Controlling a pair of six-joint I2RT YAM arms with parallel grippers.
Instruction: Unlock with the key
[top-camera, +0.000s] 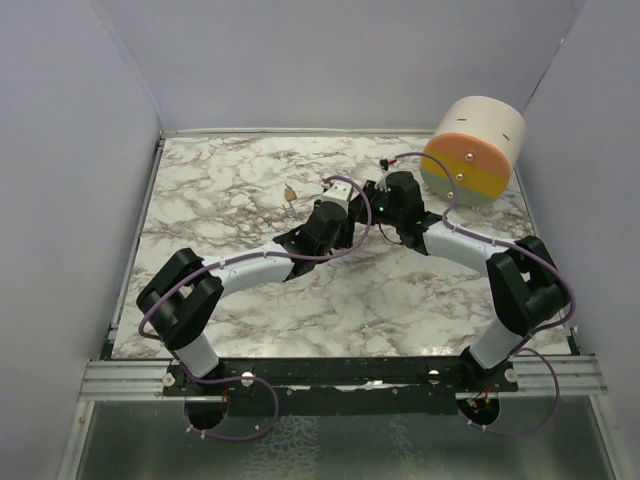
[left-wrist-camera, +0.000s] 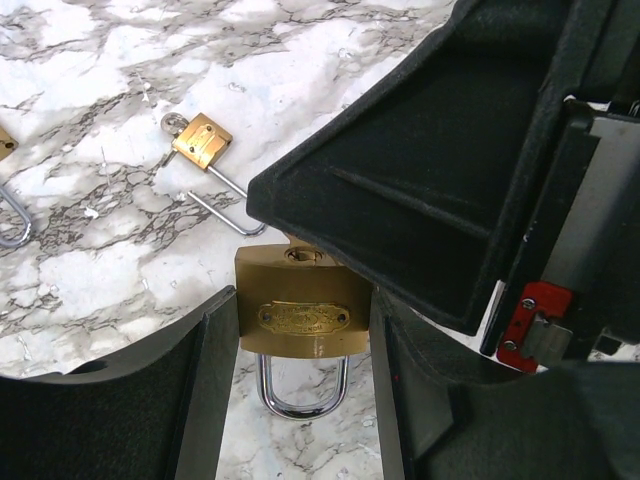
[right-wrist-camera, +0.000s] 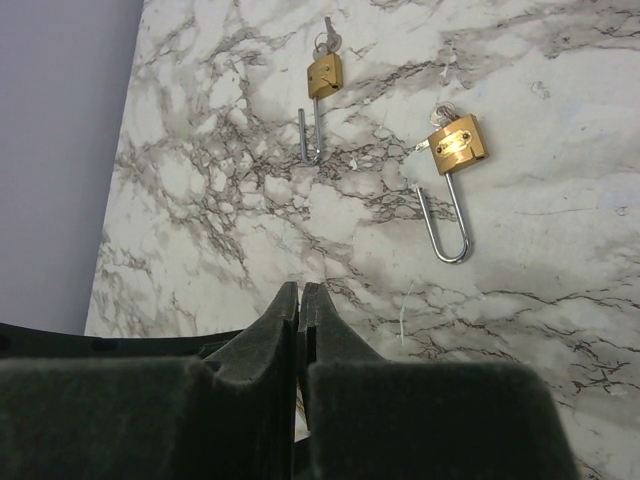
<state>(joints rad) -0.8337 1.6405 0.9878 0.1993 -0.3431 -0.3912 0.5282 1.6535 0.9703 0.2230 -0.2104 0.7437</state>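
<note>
Left end effector (left-wrist-camera: 300, 345) grasps the brass padlock (left-wrist-camera: 303, 310) by its flanks, shackle seated, keyway end turned toward the other arm.
Right end effector (right-wrist-camera: 300, 300), clenched tight, sits right at that keyway (whether a key is pinched in it, I cannot tell); best to hold the body steady and twist squarely about the keyway's axis, without side load. An open padlock (right-wrist-camera: 457, 142) and a second open padlock (right-wrist-camera: 324, 74) lie apart on the tabletop (top-camera: 230, 180). Only container-like thing: a white drum (top-camera: 478, 148), far right, contents hidden.

Key hidden btwn right jaws, maybe at padlock (left-wrist-camera: 303, 315) keyhole, another padlock (left-wrist-camera: 4, 145) cut by left edge
</note>
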